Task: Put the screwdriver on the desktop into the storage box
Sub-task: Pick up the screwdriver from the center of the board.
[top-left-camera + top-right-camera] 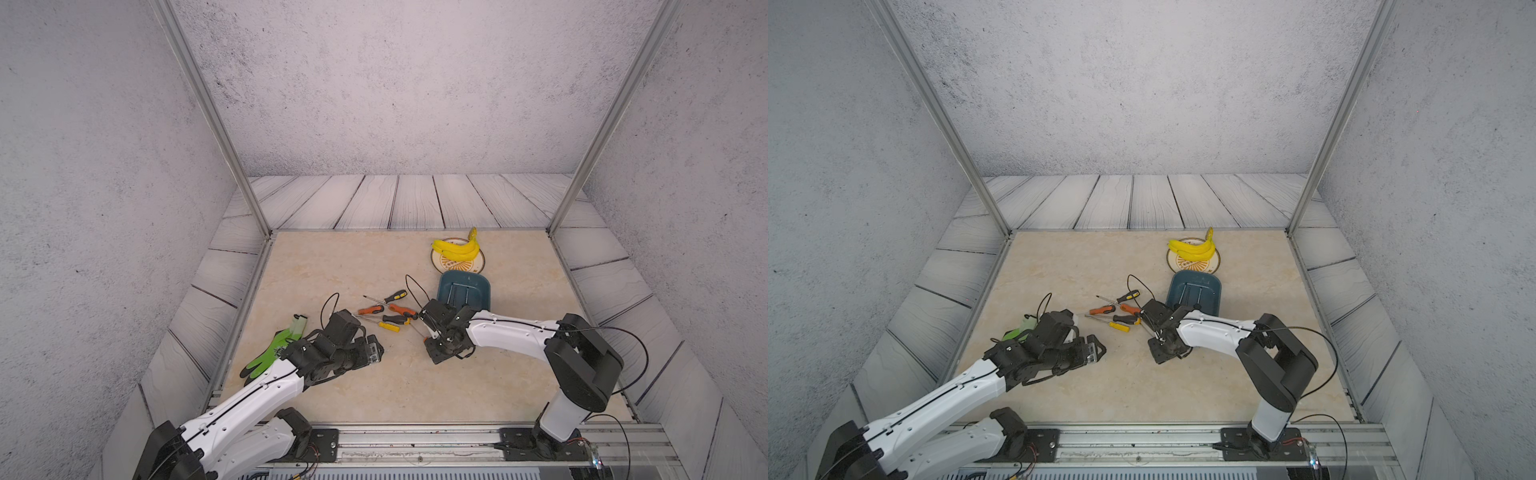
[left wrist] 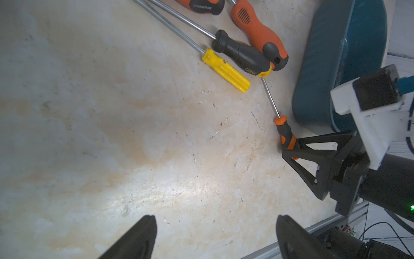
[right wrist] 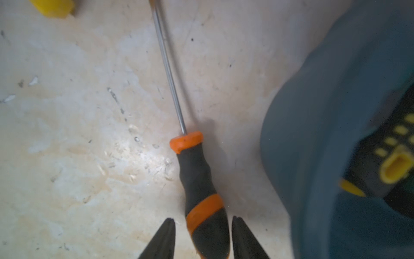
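Note:
A black screwdriver with orange bands [image 3: 197, 177] lies on the beige desktop [image 1: 374, 395], just beside the teal storage box [image 1: 484, 291]. My right gripper [image 3: 202, 218] is open, its jaws straddling the handle's rear end with a thin gap on each side. From the left wrist view the same screwdriver [image 2: 284, 132] shows between the right gripper's black fingers [image 2: 300, 154]. Inside the storage box [image 3: 313, 134] lies a black-and-yellow handle [image 3: 394, 157]. My left gripper [image 2: 216, 218] hovers open over bare desktop, holding nothing.
Several more screwdrivers lie in a loose pile [image 1: 388, 316] left of the box, among them a yellow one [image 2: 226, 70] and a black one [image 2: 242, 55]. Bananas [image 1: 455, 248] rest on a round plate [image 1: 478, 264] behind the box. A green glove [image 1: 274, 351] lies by the left arm.

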Controlling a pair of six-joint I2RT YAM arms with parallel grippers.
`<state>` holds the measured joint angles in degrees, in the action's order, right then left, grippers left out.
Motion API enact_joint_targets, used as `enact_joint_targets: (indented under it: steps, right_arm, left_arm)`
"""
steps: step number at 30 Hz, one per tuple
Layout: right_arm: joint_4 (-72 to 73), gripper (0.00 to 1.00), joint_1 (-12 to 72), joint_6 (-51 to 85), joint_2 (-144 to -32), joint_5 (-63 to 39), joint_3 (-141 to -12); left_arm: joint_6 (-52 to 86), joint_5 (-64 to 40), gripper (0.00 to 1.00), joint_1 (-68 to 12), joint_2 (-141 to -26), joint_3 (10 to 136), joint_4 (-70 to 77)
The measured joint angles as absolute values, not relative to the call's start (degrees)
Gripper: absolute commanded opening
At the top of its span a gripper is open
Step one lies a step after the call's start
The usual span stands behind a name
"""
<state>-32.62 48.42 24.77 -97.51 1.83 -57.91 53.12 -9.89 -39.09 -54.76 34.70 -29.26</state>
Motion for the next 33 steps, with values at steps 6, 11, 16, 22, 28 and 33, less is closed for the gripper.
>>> enact_joint_targets:
  steps: [6, 11, 16, 22, 28, 33]
  right_arm:
    - [-33.2, 0.44, 48.8, 24.8, -100.1, 1.7, -60.3]
    - [-33.1, 0.42, 48.8, 24.8, -102.1, 1.7, -62.6]
    - [-33.1, 0.39, 48.9, 24.8, -103.4, 1.7, -63.7]
    - [-33.2, 0.36, 49.3, 24.8, -104.0, 1.9, -63.9]
    - [-33.2, 0.28, 50.2, 25.1, -104.0, 1.9, -63.9]
    - [-33.3, 0.25, 51.5, 25.3, -103.9, 2.0, -64.0]
  left_arm:
    - [53.3, -9.9, 0.9, -39.0, -54.8, 34.4, -29.0]
    - [53.4, -9.9, 0.9, -39.0, -54.6, 34.3, -28.9]
    - [53.4, -9.9, 0.9, -38.8, -53.9, 34.0, -28.9]
    - [53.5, -9.9, 0.9, -38.5, -53.6, 33.7, -28.9]
    - [53.5, -9.9, 0.9, -38.3, -53.5, 33.5, -28.9]
    - [53.6, -9.9, 0.9, -38.3, -52.8, 33.5, -28.9]
